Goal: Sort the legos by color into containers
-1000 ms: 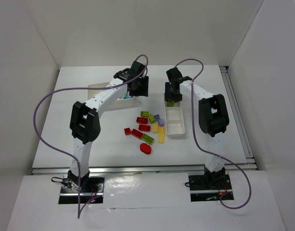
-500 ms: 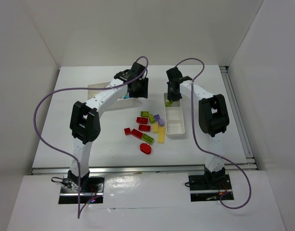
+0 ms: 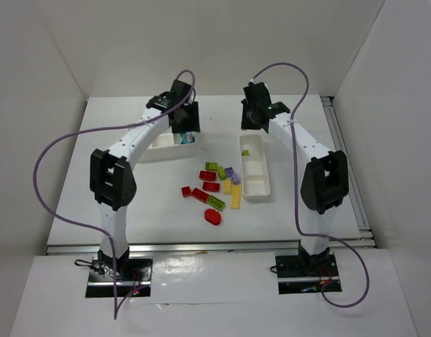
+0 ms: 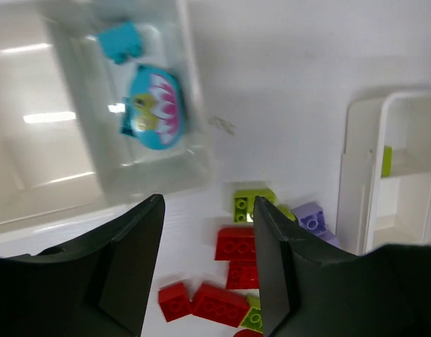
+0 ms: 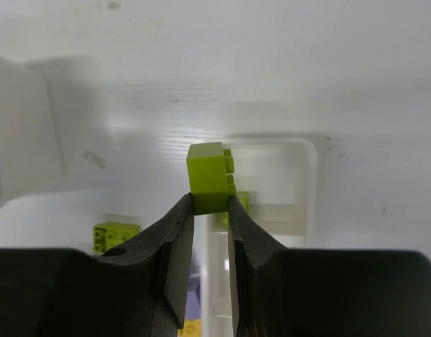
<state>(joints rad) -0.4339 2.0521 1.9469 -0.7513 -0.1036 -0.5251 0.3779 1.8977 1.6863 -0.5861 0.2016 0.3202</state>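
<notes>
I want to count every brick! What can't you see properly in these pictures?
Top view: the left arm covers part of the wide tray.
Top view: the right gripper hides its lime brick.
Left wrist view: blurred; fingers and the bottom edge cut off the red bricks.
Right wrist view: fingers hide the narrow tray's near end.

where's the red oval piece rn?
Top view, centre: red oval piece lies on the table just below a lime brick, down-left of the narrow tray.
</notes>
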